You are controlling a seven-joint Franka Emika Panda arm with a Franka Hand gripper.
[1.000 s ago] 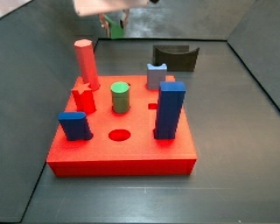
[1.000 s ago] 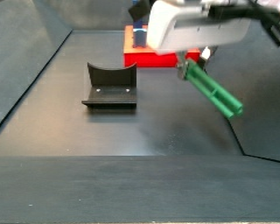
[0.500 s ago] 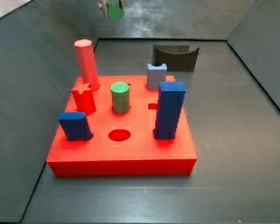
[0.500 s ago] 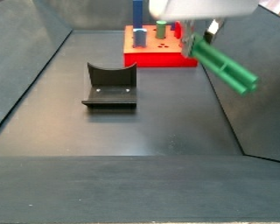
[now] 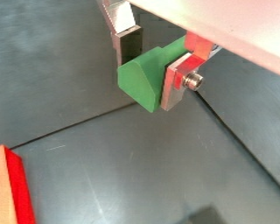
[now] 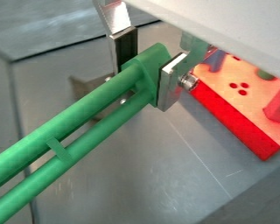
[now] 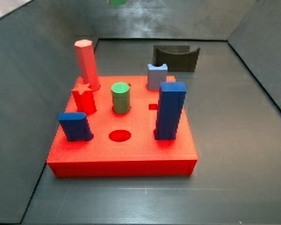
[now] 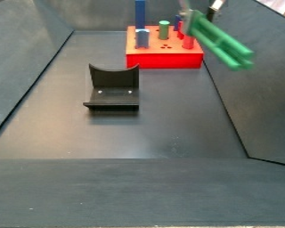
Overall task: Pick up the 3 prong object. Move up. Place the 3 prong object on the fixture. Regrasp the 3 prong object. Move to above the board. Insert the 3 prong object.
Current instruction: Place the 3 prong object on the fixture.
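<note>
Since 1 s earlier, gripper [image 5: 150, 68] & green 3 prong object [image 8: 216, 40] rose toward frame top. Both wrist views: silver fingers [image 6: 173, 80] clamped on object's end [image 5: 147, 77], prongs [image 6: 55, 161] extending away. Side view: object hung tilted, high beside red board [image 8: 166, 57], above & well apart from fixture [image 8: 110, 87]. Other side view: board w/ pegs [image 7: 123, 141], fixture [image 7: 176, 58] behind.

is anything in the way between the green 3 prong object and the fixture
Nothing visible. The gripper holds the 3 prong object raised above the floor, near the red board. The fixture stands apart on bare floor, its cradle unoccupied, with open space between them.
</note>
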